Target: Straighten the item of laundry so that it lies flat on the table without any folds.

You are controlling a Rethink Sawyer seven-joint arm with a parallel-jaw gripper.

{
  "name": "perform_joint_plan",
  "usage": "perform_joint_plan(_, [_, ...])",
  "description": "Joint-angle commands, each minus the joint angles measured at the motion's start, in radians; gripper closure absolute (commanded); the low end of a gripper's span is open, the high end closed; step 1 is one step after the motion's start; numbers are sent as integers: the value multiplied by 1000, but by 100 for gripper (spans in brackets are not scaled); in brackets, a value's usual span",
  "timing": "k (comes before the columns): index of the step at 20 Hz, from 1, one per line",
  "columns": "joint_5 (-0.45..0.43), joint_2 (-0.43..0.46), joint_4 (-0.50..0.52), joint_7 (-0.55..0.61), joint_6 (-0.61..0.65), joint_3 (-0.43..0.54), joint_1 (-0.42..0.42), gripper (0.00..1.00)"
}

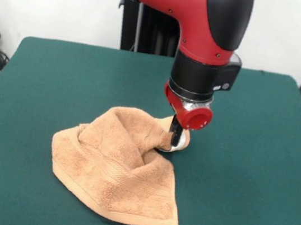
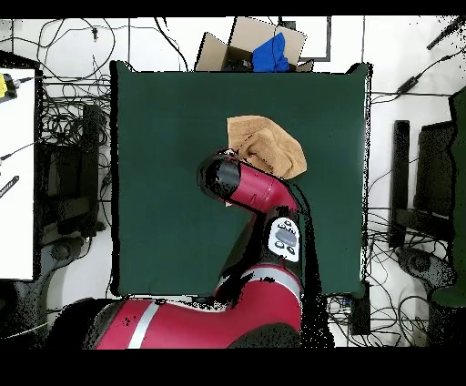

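Note:
The item of laundry (image 1: 119, 170), an orange-tan terry towel, lies crumpled on the dark green table (image 1: 59, 76), left of centre and toward the front edge. One corner is drawn up into a ridge that rises to my gripper (image 1: 173, 143), which looks shut on that corner at the towel's far right. The rest of the cloth fans down to the front in folds, with a woven band along its lower edge. In the overhead view the towel (image 2: 268, 146) shows in the table's (image 2: 164, 182) upper right part, and the arm's head hides the gripper.
A cardboard box (image 2: 259, 45) with something blue in it sits just past the table's top edge in the overhead view. Cables and dark equipment (image 2: 428, 182) ring the table, and a white desk (image 2: 18, 173) stands at the left.

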Motion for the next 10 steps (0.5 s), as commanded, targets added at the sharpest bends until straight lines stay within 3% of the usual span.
perform_joint_plan(1, [-26, -21, 78, 33, 135, 109, 12, 100])
perform_joint_plan(10, [-30, -53, 99, 15, 178, 129, 4, 100])
